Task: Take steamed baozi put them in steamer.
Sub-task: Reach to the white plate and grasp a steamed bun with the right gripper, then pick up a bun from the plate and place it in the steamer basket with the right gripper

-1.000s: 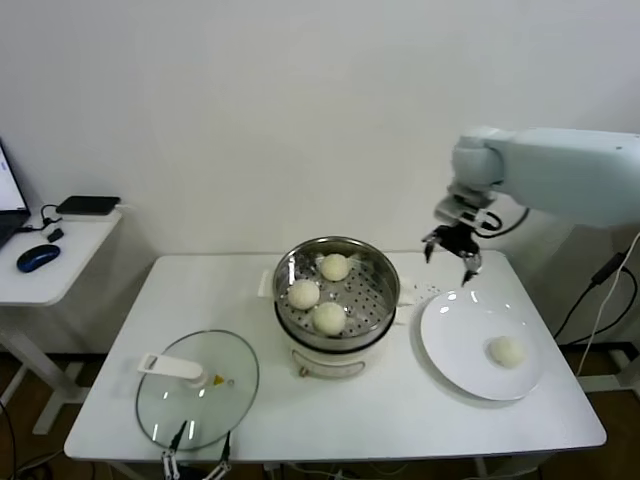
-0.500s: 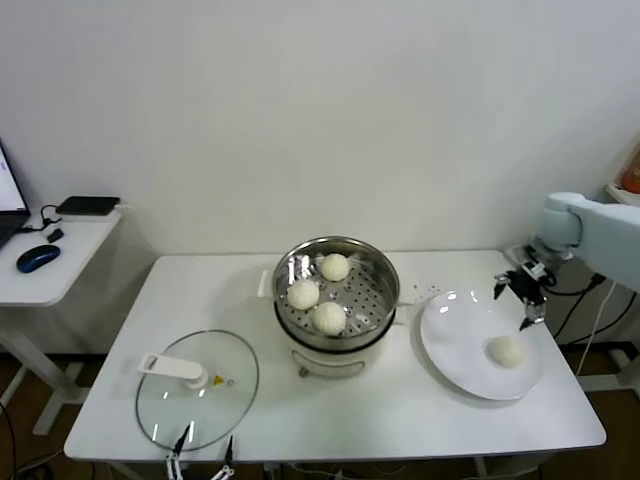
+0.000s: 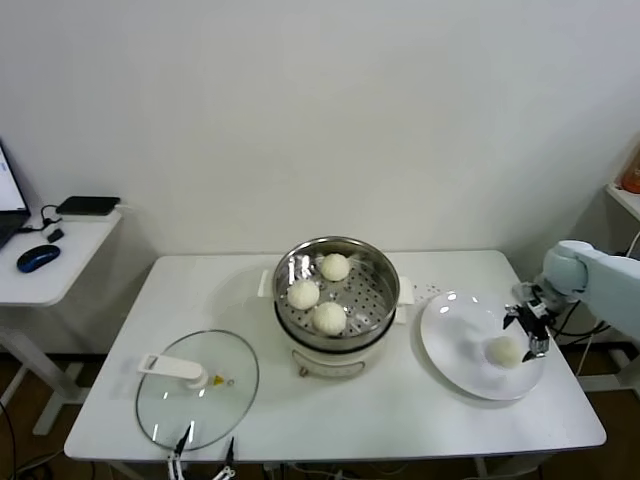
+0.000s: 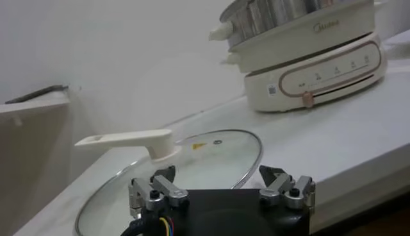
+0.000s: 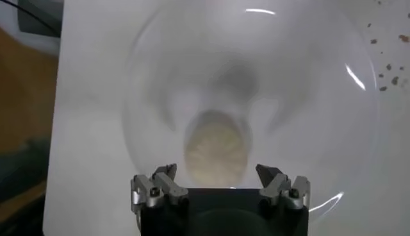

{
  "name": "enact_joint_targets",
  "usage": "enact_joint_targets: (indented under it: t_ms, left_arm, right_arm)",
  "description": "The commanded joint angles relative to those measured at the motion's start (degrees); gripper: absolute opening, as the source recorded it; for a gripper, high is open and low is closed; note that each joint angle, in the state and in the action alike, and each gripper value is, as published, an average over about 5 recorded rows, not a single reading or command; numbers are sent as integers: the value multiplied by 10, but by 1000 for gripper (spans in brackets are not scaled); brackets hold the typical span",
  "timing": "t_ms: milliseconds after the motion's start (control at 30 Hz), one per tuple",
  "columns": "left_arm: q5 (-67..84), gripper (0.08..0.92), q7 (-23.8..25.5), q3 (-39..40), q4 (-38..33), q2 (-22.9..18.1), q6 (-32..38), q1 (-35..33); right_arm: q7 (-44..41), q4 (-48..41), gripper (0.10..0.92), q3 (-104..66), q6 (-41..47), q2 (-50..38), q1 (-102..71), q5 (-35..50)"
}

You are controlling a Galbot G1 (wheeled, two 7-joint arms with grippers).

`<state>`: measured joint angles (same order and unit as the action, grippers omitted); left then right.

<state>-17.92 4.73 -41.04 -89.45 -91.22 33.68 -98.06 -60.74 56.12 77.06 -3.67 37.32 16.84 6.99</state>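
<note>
Down came the right gripper (image 3: pixel 527 333), jaws spread, over the last bun (image 3: pixel 505 351) on the plate (image 3: pixel 455 345); three sat in the steamer (image 3: pixel 380 275); next, lower and close; left gripper (image 4: pixel 221 190) parked open

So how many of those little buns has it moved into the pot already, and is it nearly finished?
Three steamed baozi already sit on the perforated tray in the steamer. The fourth lies on the white plate, not yet picked up: the right tool hovers just above it, open. The left tool waits open by the glass lid. One bun left.
</note>
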Motion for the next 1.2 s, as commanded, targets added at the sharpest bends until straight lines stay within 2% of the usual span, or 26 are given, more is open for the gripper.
enact_joint_targets:
  t_ms: [33,167,400,500,667,867,1000,1200]
  left_arm:
    - [0,823,0,1,1,0,-1,1]
    - [0,823,0,1,-2,-1,-2,0]
    - [2,823,0,-1,-9,1,-5,-1]
    - [3,823,0,-1,-13,2,-6,-2]
    - [4,823,0,-1,-15,5,-5,-5]
    - [4,823,1,3,-15,8,-4,-4]
    - [5,823,1,7,-19,8,-6,-5]
    - [6,823,1,7,-26,13,-6,-8]
  right_arm:
    - [15,-29,823,-72,0,5,-69,-21]
    - [12,-27,818,-70,1,5,-69,-21]
    - [8,-12,677,-52,3,-3,-42,-18]
    - [3,16,655,-8,14,-9,4,8]
    - [3,87,652,156,43,0,173,127]
    - [0,166,660,335,92,75,406,315]
    - [-5,192,666,359,121,141,497,424]
    - [4,190,670,320,157,214,504,490]
